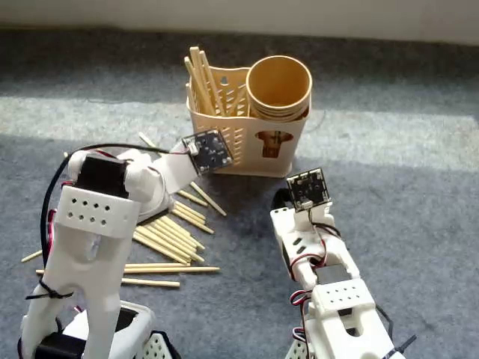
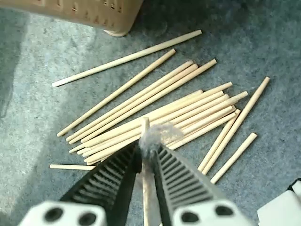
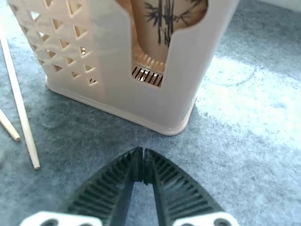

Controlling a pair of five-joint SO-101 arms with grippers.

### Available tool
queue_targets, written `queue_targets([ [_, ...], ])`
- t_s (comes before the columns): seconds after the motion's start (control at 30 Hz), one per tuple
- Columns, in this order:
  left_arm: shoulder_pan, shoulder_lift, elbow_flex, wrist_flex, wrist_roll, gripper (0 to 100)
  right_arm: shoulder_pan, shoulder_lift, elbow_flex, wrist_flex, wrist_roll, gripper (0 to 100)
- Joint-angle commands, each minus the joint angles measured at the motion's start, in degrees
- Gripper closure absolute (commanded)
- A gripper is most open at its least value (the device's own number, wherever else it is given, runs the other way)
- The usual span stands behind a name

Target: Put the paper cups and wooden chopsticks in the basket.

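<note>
From above, the basket stands toward the far edge of the surface, about midway between its left and right edges. A stack of paper cups sits in the right part of the basket, and several upright chopsticks lean in its left part. Many loose chopsticks lie nearer to the left edge of the surface, between the basket and the left arm, and some are partly under this arm. The right arm is in front of the basket, with its tip close to the basket wall but apart from it. The surface is a grey, carpet-like cloth with a band of sunlight across its far part. A pale strip runs behind the far edge.

In the left wrist view, the left claw is closed tight on one held chopstick. It passes between the fingers and sticks out past the tips. A small grey tuft, probably fluff from the cloth, sits at the tips. Beyond the claw lie the loose chopsticks, most of them side by side in a pile and a few apart. A corner of the basket is farther off.

In the right wrist view, the right claw is fully closed with nothing in it and points at bare cloth just before a basket corner. Through the cut-out in the basket wall a cup with a dark plant drawing is visible. Two more chopsticks lie on the cloth beside the basket.
</note>
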Motion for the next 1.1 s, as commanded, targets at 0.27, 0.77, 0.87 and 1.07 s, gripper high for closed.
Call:
queue_targets([
  [0.27, 1.19, 0.13, -23.96, -2.29, 18.73, 99, -0.4, -1.27, -0.66, 0.04, 0.7, 97.5],
  [0.77, 1.19, 0.48, -32.31, -27.16, 41.85, 99, -0.4, -0.92, -0.75, 0.04, 0.7, 97.5],
  [0.87, 1.19, 0.48, -32.31, -32.18, 46.59, 99, -0.4, -0.92, -0.75, 0.04, 0.7, 97.5],
  [1.07, 1.19, 0.48, -32.04, -40.18, 53.1, 99, -0.4, -0.92, -0.75, 0.04, 0.7, 97.5],
])
